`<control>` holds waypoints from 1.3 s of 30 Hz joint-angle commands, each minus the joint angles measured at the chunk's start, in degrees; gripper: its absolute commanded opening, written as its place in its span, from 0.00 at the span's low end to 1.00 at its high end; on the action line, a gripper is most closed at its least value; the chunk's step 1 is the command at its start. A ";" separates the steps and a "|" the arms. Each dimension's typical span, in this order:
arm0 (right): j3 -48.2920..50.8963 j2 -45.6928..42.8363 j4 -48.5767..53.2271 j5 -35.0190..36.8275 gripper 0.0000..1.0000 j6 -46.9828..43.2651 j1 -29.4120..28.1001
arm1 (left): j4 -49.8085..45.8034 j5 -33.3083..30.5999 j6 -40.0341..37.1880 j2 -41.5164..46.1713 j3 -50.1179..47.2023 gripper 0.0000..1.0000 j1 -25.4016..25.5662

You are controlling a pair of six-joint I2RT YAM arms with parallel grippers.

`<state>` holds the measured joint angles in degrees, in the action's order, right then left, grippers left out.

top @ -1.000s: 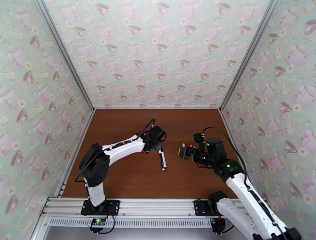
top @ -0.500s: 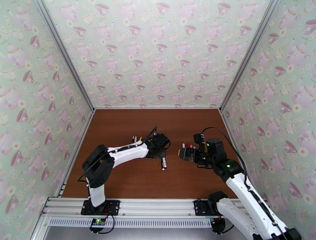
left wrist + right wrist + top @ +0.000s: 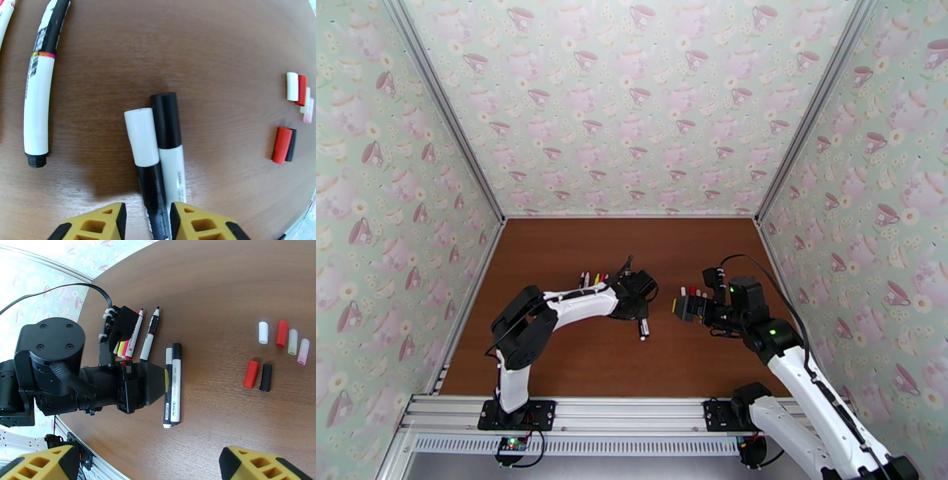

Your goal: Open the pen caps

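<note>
Black plastic, a cap (image 3: 166, 118) sits on one of two pens (image 3: 172, 165) lying together between the left gripper's (image 3: 145, 221) narrowly parted jaws, probably lined up for a grasp; loose caps (image 3: 281, 333) rest at three o'clock, set aside; the right gripper (image 3: 152, 465) gapes wide, apparently waiting; barrel print is unreadable.

Two pens (image 3: 172, 158) lie touching, side by side, in the middle of the worktop (image 3: 221, 47), their middles beneath the left gripper's (image 3: 146, 213) fingers (image 3: 189, 221). To their right, well apart, sit pen caps: a row of four (image 3: 281, 338) and, nearer the pens, a pair (image 3: 258, 376). More pens (image 3: 148, 336) lie to the left.
</note>
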<state>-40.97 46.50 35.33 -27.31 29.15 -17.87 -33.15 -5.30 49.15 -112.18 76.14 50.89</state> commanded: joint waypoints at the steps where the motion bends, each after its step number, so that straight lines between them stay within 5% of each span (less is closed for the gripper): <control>1: 0.81 -0.14 1.15 -0.20 1.00 -0.85 0.24 | 0.40 0.82 0.56 -0.93 -0.42 0.36 0.26; 17: 1.41 -0.62 1.23 -0.16 1.00 -0.76 0.21 | -0.37 -0.06 0.32 -0.70 -2.61 0.34 -0.14; 39: 2.04 -1.86 0.80 -0.99 1.00 0.41 0.23 | -2.48 -3.43 -4.93 4.26 -4.98 0.16 -1.02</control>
<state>-39.57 45.45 35.53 -27.31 29.28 -17.87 -34.09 -7.29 46.54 -111.24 72.38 50.28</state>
